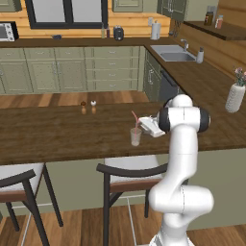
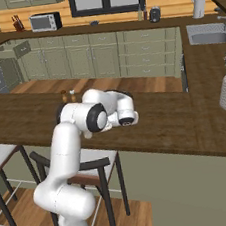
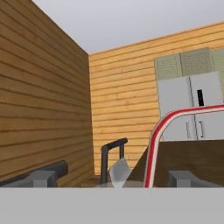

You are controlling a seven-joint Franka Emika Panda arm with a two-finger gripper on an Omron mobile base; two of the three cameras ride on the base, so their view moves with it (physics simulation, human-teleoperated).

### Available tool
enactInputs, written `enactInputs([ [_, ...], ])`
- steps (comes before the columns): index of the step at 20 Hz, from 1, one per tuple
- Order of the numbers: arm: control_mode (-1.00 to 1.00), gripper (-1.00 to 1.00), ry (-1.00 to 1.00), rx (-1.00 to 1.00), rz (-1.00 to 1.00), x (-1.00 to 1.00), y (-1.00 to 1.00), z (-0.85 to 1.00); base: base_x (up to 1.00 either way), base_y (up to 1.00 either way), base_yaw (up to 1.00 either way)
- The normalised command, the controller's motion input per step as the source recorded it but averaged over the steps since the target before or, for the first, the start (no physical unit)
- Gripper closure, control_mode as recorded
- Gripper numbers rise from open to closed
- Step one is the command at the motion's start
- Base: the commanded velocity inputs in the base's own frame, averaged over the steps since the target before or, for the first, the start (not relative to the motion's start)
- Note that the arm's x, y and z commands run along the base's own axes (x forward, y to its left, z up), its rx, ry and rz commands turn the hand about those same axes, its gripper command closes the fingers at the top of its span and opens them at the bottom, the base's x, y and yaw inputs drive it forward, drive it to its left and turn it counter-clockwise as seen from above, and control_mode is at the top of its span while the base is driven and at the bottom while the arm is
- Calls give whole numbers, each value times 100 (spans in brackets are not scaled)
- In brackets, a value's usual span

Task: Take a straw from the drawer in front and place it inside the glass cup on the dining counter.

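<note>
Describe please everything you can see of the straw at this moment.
The straw is a very thin pinkish-red stick standing tilted in the glass cup on the dining counter, its top leaning away from the end effector. It rises well above the rim. In the hand view it passes close by as a red-and-white bent band. The open end effector seems not to grip it.

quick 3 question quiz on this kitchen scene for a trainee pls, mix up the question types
1. True or false: the straw stands in the glass cup.
2. The glass cup rests on: A) a stool, B) the dining counter, C) the sink.
3. Fill in: the gripper, right beside the cup, is ____ (open/shut).

Key
1. True; its pinkish-red top leans out over the rim.
2. B.
3. Open; its fingers stand apart and nothing is held between them.
</note>
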Motion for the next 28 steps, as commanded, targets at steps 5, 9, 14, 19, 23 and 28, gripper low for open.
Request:
enactInputs([
  [5, -100, -100, 0, -9, -7, 2, 7, 0, 0, 0, 0],
  [9, -100, -100, 0, -5, -5, 0, -21, 0, 0, 0, 0],
  [14, -100, -100, 0, -1, -5, 0, -35, 2, 0, 0, 0],
  [19, -100, -100, -2, 0, -10, -24, -11, 36, 0, 0, 0],
  [23, -100, -100, 0, 0, -16, -67, 3, 50, 0, 0, 0],
  [28, -100, -100, 0, 0, -15, -71, 12, 33, 0, 0, 0],
])
